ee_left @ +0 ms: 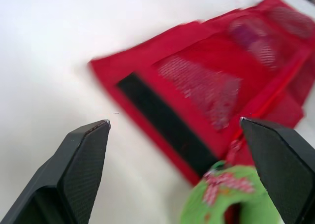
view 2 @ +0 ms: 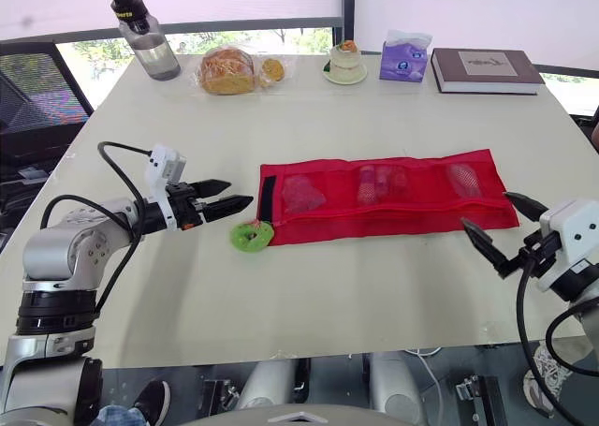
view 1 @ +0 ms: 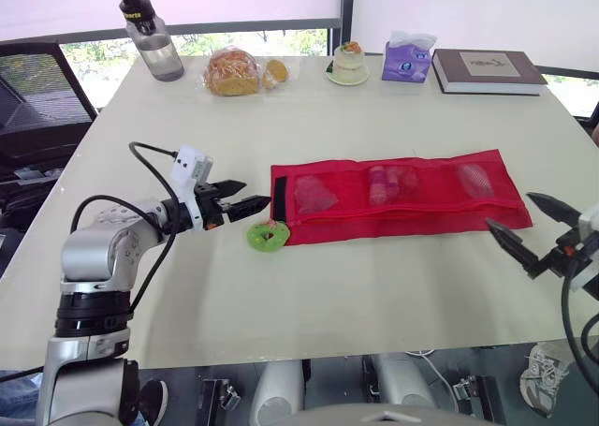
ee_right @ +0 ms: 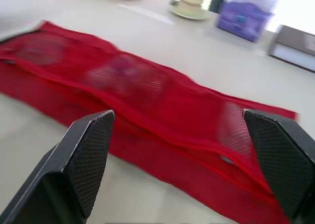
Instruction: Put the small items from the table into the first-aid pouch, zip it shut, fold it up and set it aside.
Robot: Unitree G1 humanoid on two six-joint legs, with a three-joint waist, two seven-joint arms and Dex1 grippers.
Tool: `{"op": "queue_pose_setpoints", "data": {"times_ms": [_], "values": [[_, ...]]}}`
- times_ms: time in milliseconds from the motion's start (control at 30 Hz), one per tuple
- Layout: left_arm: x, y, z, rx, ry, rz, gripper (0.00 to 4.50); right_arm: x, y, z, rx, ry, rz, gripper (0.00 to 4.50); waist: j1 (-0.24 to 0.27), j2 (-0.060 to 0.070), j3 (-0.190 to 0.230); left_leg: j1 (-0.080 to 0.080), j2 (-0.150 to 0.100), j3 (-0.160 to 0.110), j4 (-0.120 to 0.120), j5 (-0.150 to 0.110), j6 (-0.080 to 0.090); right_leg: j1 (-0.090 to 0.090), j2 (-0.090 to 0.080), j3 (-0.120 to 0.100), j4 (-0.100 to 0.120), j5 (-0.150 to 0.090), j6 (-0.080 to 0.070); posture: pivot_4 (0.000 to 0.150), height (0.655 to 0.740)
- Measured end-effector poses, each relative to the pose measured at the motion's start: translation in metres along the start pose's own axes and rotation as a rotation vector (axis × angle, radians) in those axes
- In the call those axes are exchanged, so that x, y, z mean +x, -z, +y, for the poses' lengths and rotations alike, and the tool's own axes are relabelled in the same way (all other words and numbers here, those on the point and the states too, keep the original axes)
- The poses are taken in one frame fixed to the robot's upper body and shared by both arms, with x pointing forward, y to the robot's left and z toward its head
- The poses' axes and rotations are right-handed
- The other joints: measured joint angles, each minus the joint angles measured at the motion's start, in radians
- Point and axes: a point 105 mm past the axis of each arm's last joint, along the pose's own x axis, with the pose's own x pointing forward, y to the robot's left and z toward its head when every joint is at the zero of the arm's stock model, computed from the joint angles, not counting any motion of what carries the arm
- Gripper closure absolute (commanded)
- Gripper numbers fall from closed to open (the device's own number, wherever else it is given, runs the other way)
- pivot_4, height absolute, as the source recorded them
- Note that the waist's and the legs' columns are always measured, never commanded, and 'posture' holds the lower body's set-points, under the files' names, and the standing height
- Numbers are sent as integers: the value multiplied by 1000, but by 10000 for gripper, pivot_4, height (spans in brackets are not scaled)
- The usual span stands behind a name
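So the first-aid pouch (view 1: 398,199) was a long flat strip of red mesh, unrolled on the smooth off-white counter (view 1: 374,286). It had three see-through pockets in a row, and pale pinkish lumps showed through the netting, too vague to name. A black strip (view 1: 279,201), flat and matte, ran across the end nearest the left end effector (view 1: 255,194).

Just below and ahead of that end effector's fingertips sat a small green ring (view 1: 268,235), soft-looking, right up against the pouch's corner.

The left arm was bent at the elbow with the forearm roughly level. Its two black fingers were spread apart and empty, pointing at the strip end of the pouch and stopping just short of it. The right end effector (view 1: 508,211) was at the opposite end, just beside that corner, with its fingers splayed wide and nothing between them.

Far beyond both, along the back edge of the counter, were a clear water bottle (view 1: 150,37), bagged bread (view 1: 232,72), a little cake on a dish (view 1: 349,64), a purple tissue pack (view 1: 406,59) and a hardcover book (view 1: 487,70).

The left wrist view added a bit: the woven carbon-like texture on the fingers (ee_left: 83,160), and a red-and-white patterned bit on the green ring. The right wrist view looked along the pouch lengthwise, with its raised red seam running between the fingers.
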Motion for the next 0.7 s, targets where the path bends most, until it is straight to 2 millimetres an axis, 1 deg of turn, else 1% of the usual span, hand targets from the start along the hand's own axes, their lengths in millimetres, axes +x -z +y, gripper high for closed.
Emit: {"op": "queue_pose_setpoints", "data": {"times_ms": [133, 200, 300, 367, 433, 533, 600, 700], "values": [[12, 15, 7, -131, -60, 29, 0, 12, -21, 30, 36, -203, -46, 524, 2, -1, 0, 0, 0, -1, 1, 0, 0, 0, 0, -1, 0, 1, -1, 1500, 7387], [13, 11, 9, -162, -74, 28, 0, 16, -30, 37, 33, -250, -63, 524, 4, -2, 0, -1, 0, -2, 1, 0, 0, 0, 0, -2, 0, 1, -1, 1500, 7387], [12, 9, 9, -217, -82, 40, 0, 20, -37, 45, 45, -289, -83, 524, 3, -2, 0, -1, 0, -2, 0, 0, 0, 0, 0, -2, 0, 1, -2, 1500, 7387], [16, 7, 5, -318, -51, 27, 0, 25, -46, 52, 47, -330, -96, 524, 3, -2, 0, -1, 0, -1, 1, 0, 0, 0, 0, -2, 0, 1, -1, 1500, 7387], [26, 4, -3, -421, 15, 21, 0, 30, -59, 61, 24, -381, -130, 524, 6, -2, -1, -1, 0, -3, 2, 0, 0, 1, 0, -3, 0, 1, -1, 1500, 7387], [30, 2, -7, -469, 46, 32, 0, 32, -62, 65, 22, -397, -134, 524, 7, -3, -1, -1, -1, -4, 2, 0, 0, 2, -1, -4, 0, 1, -2, 1500, 7387], [41, 0, -19, -560, 116, 65, 0, 35, -64, 67, 16, -414, -132, 524, 7, -3, -1, -1, -2, -4, 1, 0, 0, 2, -1, -4, 0, 1, -2, 1500, 7387], [43, -1, -23, -595, 130, 103, 0, 37, -64, 69, 19, -426, -126, 524, 5, -3, -1, -1, -2, -4, 1, 0, 0, 2, -1, -4, 0, 1, -2, 1500, 7387]]}}
